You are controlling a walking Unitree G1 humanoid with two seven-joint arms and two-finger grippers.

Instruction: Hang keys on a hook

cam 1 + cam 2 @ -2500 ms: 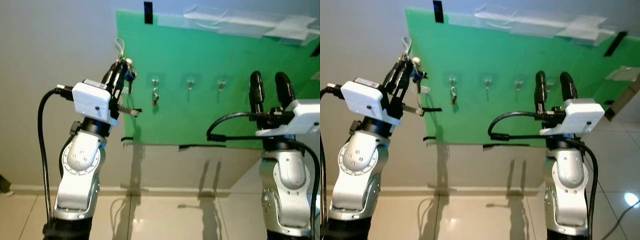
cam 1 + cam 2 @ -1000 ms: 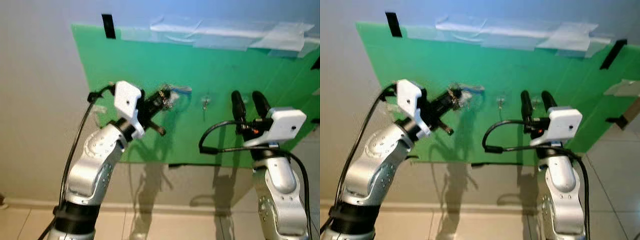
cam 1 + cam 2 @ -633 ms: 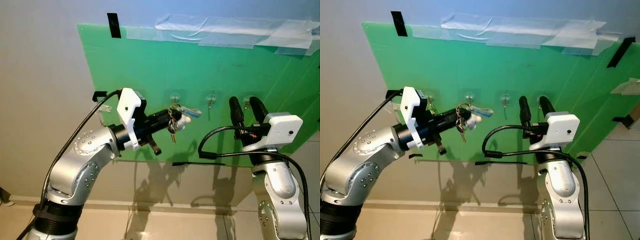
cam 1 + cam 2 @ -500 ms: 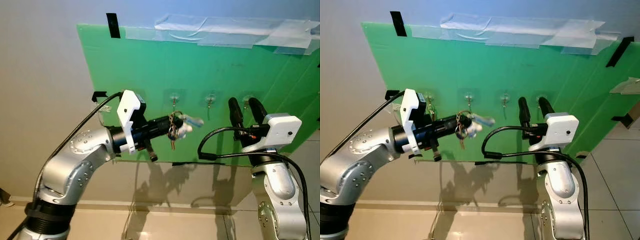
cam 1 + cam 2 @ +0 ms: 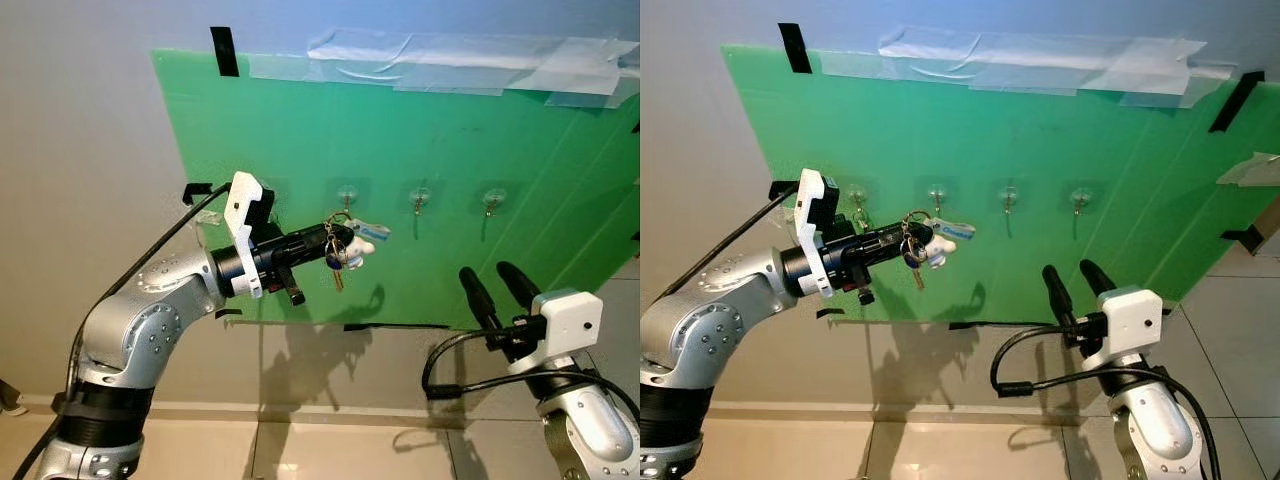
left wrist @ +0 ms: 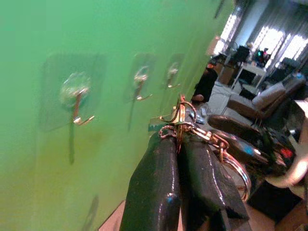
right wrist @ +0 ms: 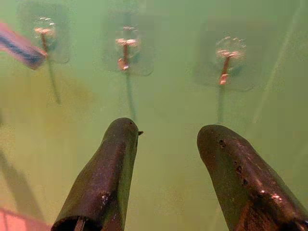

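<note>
You are facing a large green plastic board (image 5: 400,150) taped to a grey wall (image 5: 80,150); it takes up most of the upper and middle part of both eye views, with strips of clear tape (image 5: 450,48) along its top edge and a short black tape strip (image 5: 224,50) at its upper left corner. Below it, at the bottom of the frame, you see pale floor tiles (image 5: 340,450).

Your silver left arm (image 5: 140,330) reaches in from the lower left and points towards the middle of the board. Your left gripper (image 5: 322,243) has its two black fingers pressed together on the bunch of metal keys (image 5: 335,256) with a blue-and-white tag (image 5: 370,230), so the keys hang from the fingertips at frame centre, just in front of the board and just below the second small clear-backed metal hook (image 5: 347,196) from the left. In the left wrist view the key ring (image 6: 179,118) sits pinched at the fingertips, near the hooks but apart from them.

Your right gripper (image 5: 498,292) sits in the lower right of the frame, low and away from the board's hooks, fingers spread apart with nothing between them.

Two further hooks (image 5: 421,198) are in the row to the right, at mid-height on the board.
</note>
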